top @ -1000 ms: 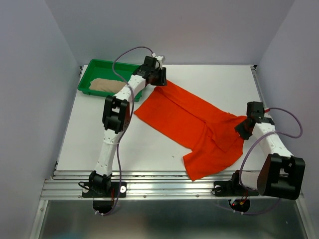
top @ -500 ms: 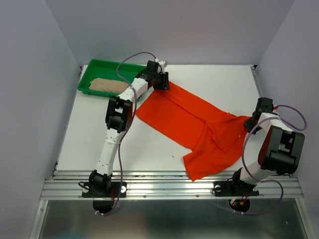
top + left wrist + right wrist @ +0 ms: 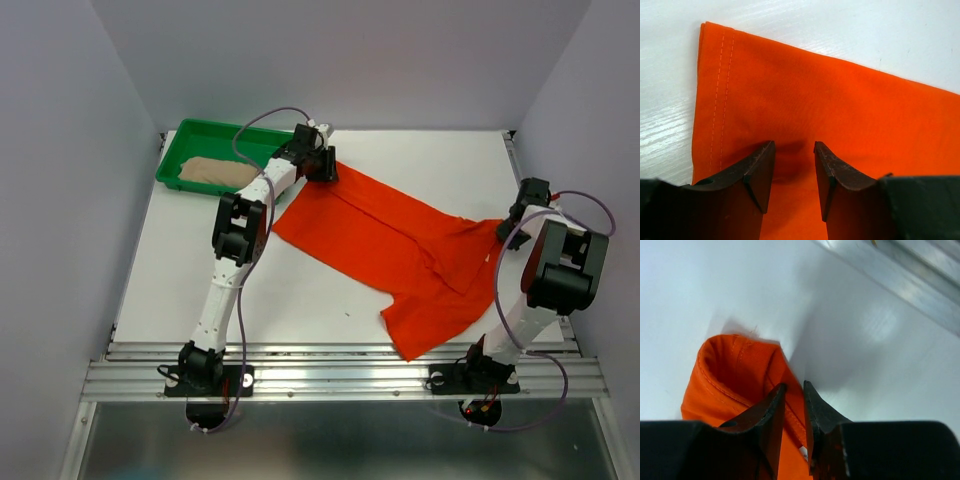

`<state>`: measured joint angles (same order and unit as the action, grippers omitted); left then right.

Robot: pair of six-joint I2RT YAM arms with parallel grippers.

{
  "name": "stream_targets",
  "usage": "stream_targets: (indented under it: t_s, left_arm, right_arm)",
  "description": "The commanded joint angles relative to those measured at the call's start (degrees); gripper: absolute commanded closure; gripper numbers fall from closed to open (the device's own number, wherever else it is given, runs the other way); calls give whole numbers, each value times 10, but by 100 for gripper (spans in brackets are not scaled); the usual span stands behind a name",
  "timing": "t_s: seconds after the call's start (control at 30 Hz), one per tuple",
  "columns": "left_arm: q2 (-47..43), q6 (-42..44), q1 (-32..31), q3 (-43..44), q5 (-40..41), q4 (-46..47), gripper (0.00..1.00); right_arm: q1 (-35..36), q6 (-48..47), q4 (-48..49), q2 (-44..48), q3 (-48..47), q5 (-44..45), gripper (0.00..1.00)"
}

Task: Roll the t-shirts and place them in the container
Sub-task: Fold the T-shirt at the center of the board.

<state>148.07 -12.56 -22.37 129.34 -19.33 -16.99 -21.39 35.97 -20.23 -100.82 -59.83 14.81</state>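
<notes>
Right pincer (image 3: 794, 386) clenched on rolled hem of soft orange shirt (image 3: 725, 367), left pincer (image 3: 793, 144) half spread, tips on flat cloth

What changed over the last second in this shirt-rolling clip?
The right gripper swung back and outward toward the table's right edge, closing on a fold of the orange t-shirt and dragging that corner along; the shirt's near end slid right. The left gripper shifted only slightly, jaws open over the shirt's far hem. The beige t-shirt stayed in the green tray.
</notes>
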Motion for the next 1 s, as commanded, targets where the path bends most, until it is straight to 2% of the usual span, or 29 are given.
stream_targets:
  t_s: [0.0, 0.07, 0.17, 0.33, 0.5, 0.7, 0.97]
  left_arm:
    - [-8, 0, 10, -9, 32, -38, 51]
    - [-9, -4, 10, -3, 25, -40, 51]
    - [-17, -12, 9, 0, 4, -31, 51]
    - [-33, -24, 8, 1, -11, -18, 51]
    - [-42, -21, 8, 5, -11, -18, 51]
    - [-42, -25, 7, 1, -19, -15, 51]
    - [-31, -26, 8, 7, -23, -12, 51]
  right_arm:
    - [-3, -11, 21, -88, -67, 1, 75]
    - [-3, -10, 7, -94, -93, -21, 76]
    - [-3, -10, 8, -51, -100, -60, 74]
    - [8, 2, -9, 52, -72, -115, 65]
    - [19, 8, -31, 137, 11, -140, 62]
    - [19, 19, -89, 263, 118, -136, 52]
    - [24, 58, -148, 333, 203, -172, 51]
